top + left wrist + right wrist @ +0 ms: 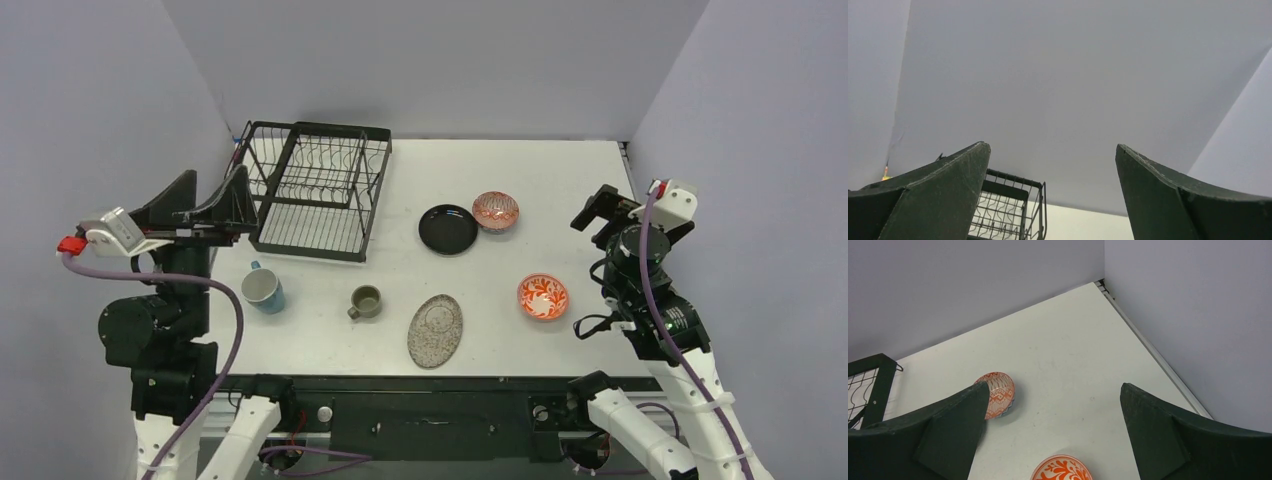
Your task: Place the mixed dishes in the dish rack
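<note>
**A:** Spotted the dish rack (318,190) far-left on the counter (560,175), just beside the left pincer (212,205). Spread wide, gripping nothing.

**B:** Same with the right pincer (603,212): released, empty, over by the right edge. Seeing blue mug (263,290), olive cup (366,301) and speckled plate (435,330) along the front, black plate (448,229) just beside the far bowl (496,210), near bowl (543,297) closer to the right arm.

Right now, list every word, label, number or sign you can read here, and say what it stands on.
None: no view shows readable text.
The far patterned bowl and near patterned bowl carry only red-orange decoration, no lettering.
The dish rack and light-blue mug show no label.
</note>
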`<act>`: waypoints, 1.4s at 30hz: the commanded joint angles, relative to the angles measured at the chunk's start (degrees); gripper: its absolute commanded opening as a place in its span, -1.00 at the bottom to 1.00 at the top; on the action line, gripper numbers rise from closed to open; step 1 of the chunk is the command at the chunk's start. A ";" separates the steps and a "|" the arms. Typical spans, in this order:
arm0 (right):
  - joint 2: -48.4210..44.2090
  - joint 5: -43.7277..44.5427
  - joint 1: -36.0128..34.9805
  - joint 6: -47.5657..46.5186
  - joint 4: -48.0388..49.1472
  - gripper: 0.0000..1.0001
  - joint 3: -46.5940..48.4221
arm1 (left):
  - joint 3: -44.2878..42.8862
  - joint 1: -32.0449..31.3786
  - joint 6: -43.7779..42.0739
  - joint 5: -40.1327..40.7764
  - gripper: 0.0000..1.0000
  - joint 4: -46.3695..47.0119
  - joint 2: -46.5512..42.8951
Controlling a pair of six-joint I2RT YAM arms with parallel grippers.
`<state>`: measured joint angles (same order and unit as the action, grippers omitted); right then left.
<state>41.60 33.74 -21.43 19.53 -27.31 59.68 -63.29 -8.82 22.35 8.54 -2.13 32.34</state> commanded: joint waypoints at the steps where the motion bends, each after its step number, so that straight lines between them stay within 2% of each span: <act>1: -1.06 4.02 -0.30 1.09 -1.15 1.00 -0.06 | 2.07 -0.37 1.23 -3.65 0.93 -10.86 3.60; 9: -0.52 5.93 -0.28 3.97 -4.81 1.00 1.31 | 5.11 -0.99 3.48 -6.21 0.93 -15.64 3.31; 13: -0.69 3.02 -0.02 7.05 -6.89 1.00 1.01 | 7.05 -1.42 4.80 -9.13 0.93 -17.71 3.02; 23: 2.27 -17.92 0.17 5.90 -5.76 0.98 -3.08 | 16.95 -2.88 8.25 -20.13 0.93 -19.62 2.29; 27: 4.59 -24.78 -2.86 8.06 -2.01 0.96 -7.87 | 22.27 -5.19 11.13 -24.88 0.93 -18.33 2.72; 29: 6.16 -24.63 -6.37 9.92 -0.10 0.94 -9.20 | 24.79 -8.29 13.02 -25.68 0.93 -16.47 3.81; 32: 8.58 -22.81 -12.31 11.76 2.85 0.90 -10.19 | 27.49 -15.78 15.43 -20.28 0.93 -13.39 6.67; 33: 10.01 -21.64 -15.06 12.66 3.39 0.90 -10.55 | 28.43 -20.86 15.74 -18.14 0.93 -12.88 7.93; 34: 10.66 -21.10 -16.46 13.50 4.48 0.89 -10.72 | 28.68 -23.34 15.85 -12.74 0.93 -12.48 8.58; 36: 12.75 -19.80 -19.76 14.84 5.90 0.88 -11.37 | 28.74 -33.15 14.77 -3.91 0.94 -12.74 11.09; 38: 14.91 -18.87 -21.88 16.20 6.81 0.87 -11.97 | 28.15 -38.64 13.13 3.36 0.98 -13.13 14.55; 42: 15.66 -18.66 -23.32 17.96 7.95 0.86 -13.40 | 23.71 -42.53 10.93 10.59 0.74 -16.28 24.44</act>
<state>56.93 12.82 -43.81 34.09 -23.55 47.27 -34.52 -48.51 35.55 5.45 -19.09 49.78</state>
